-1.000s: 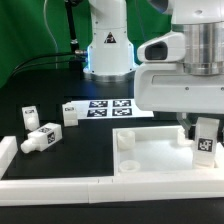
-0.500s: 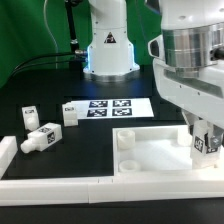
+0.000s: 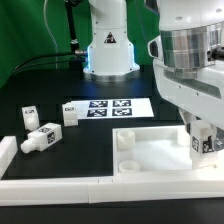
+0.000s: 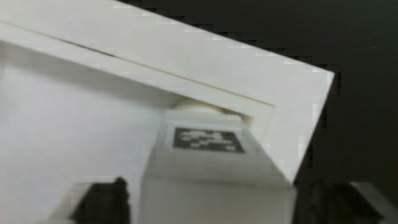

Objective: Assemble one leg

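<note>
My gripper (image 3: 205, 138) is at the exterior view's right, opening around a white leg (image 3: 207, 145) with a square tag, held upright over the near right corner of the large flat white panel (image 3: 150, 158). In the wrist view the leg (image 4: 210, 165) runs down between my two dark fingers (image 4: 103, 203) with its narrower end against a hole at the panel's corner (image 4: 107, 110). I cannot tell how deep it sits. Three more legs lie on the black table at the exterior view's left (image 3: 30, 115), (image 3: 40, 137), (image 3: 72, 112).
The marker board (image 3: 110, 108) lies behind the panel. White border rails run along the front (image 3: 60, 186) and the left (image 3: 8, 150). The robot base (image 3: 108, 50) stands at the back, with a green backdrop behind it.
My wrist has turned about its upright axis with the leg in it over the panel's corner. Most of the turn came early; in the last half second little moved.
</note>
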Motion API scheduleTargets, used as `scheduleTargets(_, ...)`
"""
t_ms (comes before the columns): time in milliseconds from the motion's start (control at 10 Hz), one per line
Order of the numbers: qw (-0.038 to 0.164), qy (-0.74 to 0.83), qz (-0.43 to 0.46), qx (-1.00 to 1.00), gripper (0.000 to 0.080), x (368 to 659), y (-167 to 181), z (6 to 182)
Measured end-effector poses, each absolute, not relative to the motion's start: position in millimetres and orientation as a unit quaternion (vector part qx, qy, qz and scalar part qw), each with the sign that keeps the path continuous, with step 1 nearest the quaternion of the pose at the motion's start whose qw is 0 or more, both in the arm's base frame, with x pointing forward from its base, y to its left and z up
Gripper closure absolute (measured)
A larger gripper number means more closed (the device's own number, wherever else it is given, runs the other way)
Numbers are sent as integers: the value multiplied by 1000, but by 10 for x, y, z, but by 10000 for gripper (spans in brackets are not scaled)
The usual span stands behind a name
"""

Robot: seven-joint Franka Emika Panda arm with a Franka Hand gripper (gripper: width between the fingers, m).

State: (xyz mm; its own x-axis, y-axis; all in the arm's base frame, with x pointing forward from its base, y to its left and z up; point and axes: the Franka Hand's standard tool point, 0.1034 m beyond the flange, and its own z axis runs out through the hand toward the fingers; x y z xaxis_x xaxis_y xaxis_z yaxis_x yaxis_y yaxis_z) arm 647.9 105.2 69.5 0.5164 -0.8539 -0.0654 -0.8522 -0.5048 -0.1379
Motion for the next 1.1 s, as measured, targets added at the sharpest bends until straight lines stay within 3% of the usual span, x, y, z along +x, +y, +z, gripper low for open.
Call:
scheduleTargets(100, 68, 389, -10, -918, 213, 6462, 1064, 695)
scheduleTargets(200, 60, 297, -8, -953, 161, 6448, 1116, 716)
scheduleTargets(500, 59, 217, -17, -974, 153, 6463, 1082, 711)
scheduleTargets(700, 32, 27, -26, -999, 151, 6440, 1164, 702)
scheduleTargets(1000, 33, 41, -24, -998, 163, 6434, 1158, 689)
scheduleTargets(1100, 36, 67, -23, -997, 332, 6433, 1165, 688)
